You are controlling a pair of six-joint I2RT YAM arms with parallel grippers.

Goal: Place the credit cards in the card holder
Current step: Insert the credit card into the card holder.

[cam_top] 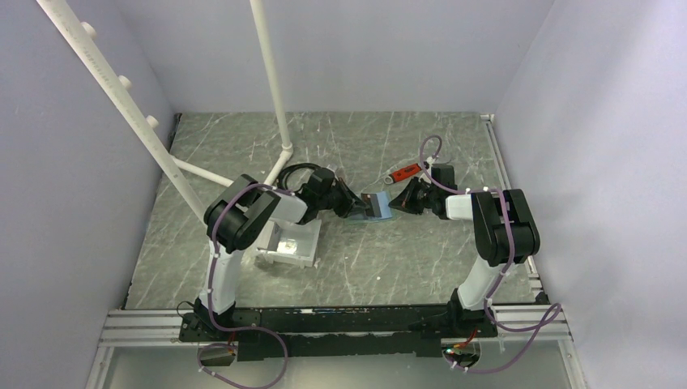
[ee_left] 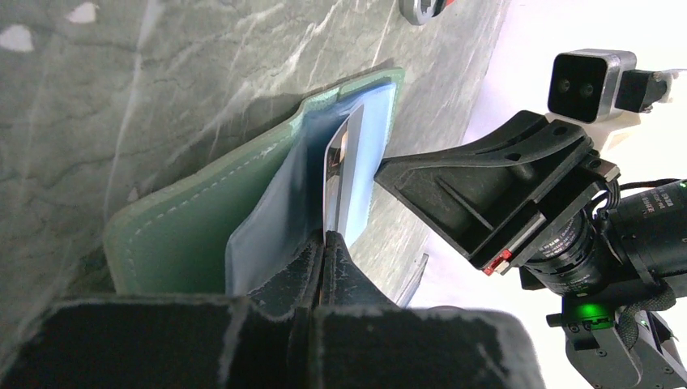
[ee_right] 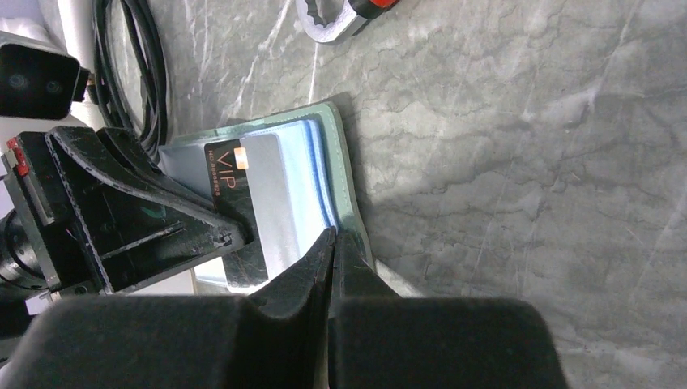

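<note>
The grey-green card holder [cam_top: 377, 207] lies open mid-table between my two grippers, with its light-blue pockets [ee_right: 312, 174] showing. My left gripper [ee_left: 326, 239] is shut on a dark credit card marked "VIP" [ee_right: 233, 185]. It holds the card on edge [ee_left: 339, 174] against the blue pockets, and the card's far end lies over or in a pocket. My right gripper [ee_right: 333, 235] is shut on the near edge of the holder, at the blue pockets and green cover [ee_right: 350, 190]. In the top view the left gripper [cam_top: 357, 207] and the right gripper [cam_top: 403, 199] face each other across the holder. No other cards are clearly seen.
A red-handled wrench [cam_top: 403, 172] lies just behind the holder and also shows in the right wrist view [ee_right: 336, 18]. A white plastic tray [cam_top: 301, 253] sits under the left arm. A white pipe frame [cam_top: 275, 97] stands at the back left. A black cable [ee_right: 130, 65] loops near the left gripper.
</note>
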